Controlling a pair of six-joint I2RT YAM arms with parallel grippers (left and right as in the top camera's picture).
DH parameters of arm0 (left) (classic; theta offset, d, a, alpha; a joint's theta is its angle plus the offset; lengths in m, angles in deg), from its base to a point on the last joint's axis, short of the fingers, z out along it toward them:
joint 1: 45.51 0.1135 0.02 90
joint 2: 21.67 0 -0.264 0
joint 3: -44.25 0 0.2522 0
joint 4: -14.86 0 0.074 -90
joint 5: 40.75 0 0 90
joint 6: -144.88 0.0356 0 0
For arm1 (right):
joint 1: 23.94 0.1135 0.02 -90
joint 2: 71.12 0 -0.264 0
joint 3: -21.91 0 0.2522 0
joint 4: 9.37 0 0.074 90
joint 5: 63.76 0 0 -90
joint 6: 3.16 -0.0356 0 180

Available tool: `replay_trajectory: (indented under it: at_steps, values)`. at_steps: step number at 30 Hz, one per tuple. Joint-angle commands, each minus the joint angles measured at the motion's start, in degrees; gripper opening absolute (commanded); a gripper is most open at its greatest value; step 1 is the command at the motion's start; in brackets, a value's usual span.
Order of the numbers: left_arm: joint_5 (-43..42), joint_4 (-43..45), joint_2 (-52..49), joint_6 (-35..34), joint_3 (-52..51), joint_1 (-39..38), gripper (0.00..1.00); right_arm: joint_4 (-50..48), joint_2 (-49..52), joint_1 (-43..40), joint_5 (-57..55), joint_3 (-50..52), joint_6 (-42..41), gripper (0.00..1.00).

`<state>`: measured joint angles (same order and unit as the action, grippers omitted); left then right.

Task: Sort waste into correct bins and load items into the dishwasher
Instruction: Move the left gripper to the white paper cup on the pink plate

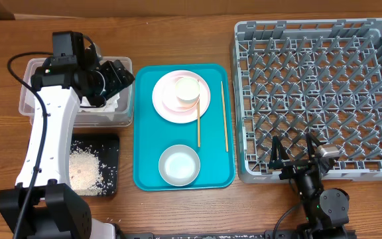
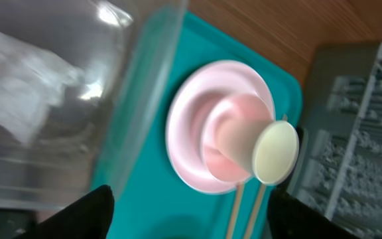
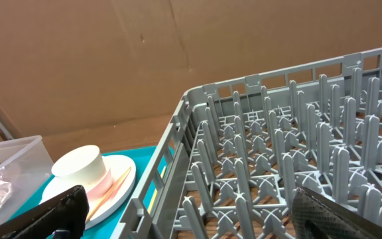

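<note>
Two hands are recorded as released, nothing grasped. Left hand [image 2: 194, 212] is positioned over the clear rectangular plastic tub [image 1: 24, 99], in which crumpled white tissue [image 2: 18, 79] is contained. Right hand [image 1: 292, 154] is positioned at the near rim of the large grey plastic dish rack [image 1: 317, 93]. Loose white rice grains [image 1: 85, 169] are spread in the shallow black plastic tray [image 1: 111, 143].

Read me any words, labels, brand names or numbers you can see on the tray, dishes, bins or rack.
None can be read.
The teal tray, pink plate, clear tub, black tray, grey rack and the cardboard behind all show plain surfaces.
The left wrist view is too blurred to show fine print.
</note>
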<state>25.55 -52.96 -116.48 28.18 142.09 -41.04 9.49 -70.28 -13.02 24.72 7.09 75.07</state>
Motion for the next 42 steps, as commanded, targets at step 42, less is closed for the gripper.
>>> replay_trajectory:
  at_steps: [42]
  values:
    - [16.3,8.4,-3.3,-9.6,1.2,-23.3,0.36,35.9,20.3,-0.1,1.1,-44.9,-4.5,1.0]
